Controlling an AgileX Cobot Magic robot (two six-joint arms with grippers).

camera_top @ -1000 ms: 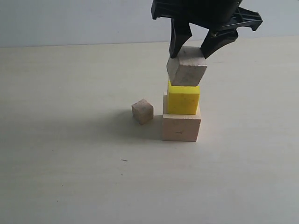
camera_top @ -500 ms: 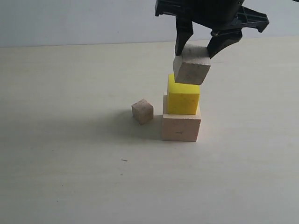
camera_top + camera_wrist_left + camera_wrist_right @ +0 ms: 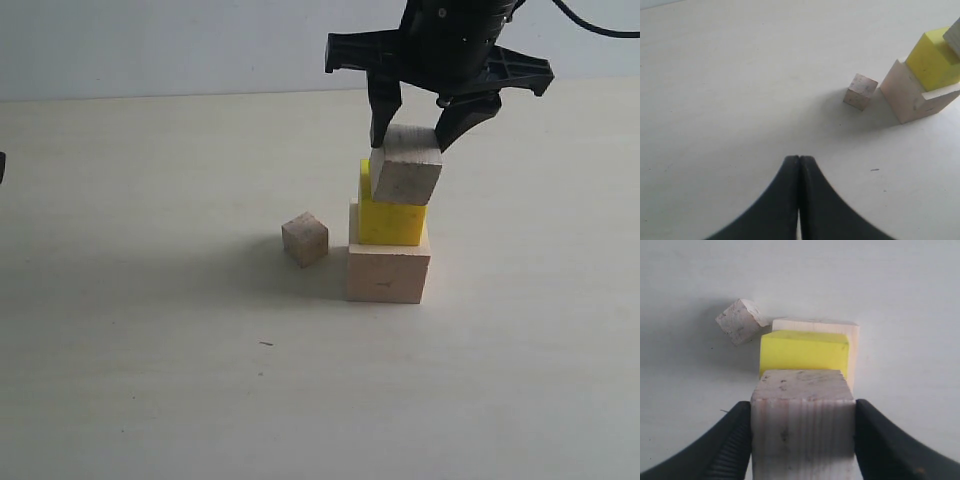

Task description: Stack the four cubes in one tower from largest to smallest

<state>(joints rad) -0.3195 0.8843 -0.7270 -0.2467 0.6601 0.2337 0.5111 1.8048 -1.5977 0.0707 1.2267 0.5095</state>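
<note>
Yellow on pale was the base: the yellow cube sat square on the pale cube, set a bit toward the back so a strip of the pale top showed bare in front. That pair stood on the tabletop roughly mid-scene. Above them the right tool had the tan cube clamped between its two black fingers, one on each side face. Its wrist view showed both fingers flat against the wood, no gap. That cube was tilted, not level, kinda leaning with one lower edge down at the yellow top. Honestly couldn't tell whether it was actually touching the yellow cube or just hanging right over it. From the outside view it also looked shifted a little to the right of the yellow cube's middle. Then the smallest cube was on the tabletop just left of the pale cube in that view, turned at an angle, close but with a little gap, and in nobody's grip. As for the left tool, it was closed up, fingers pressed together with nothing between them, hanging over bare tabletop well apart from the cubes.
</note>
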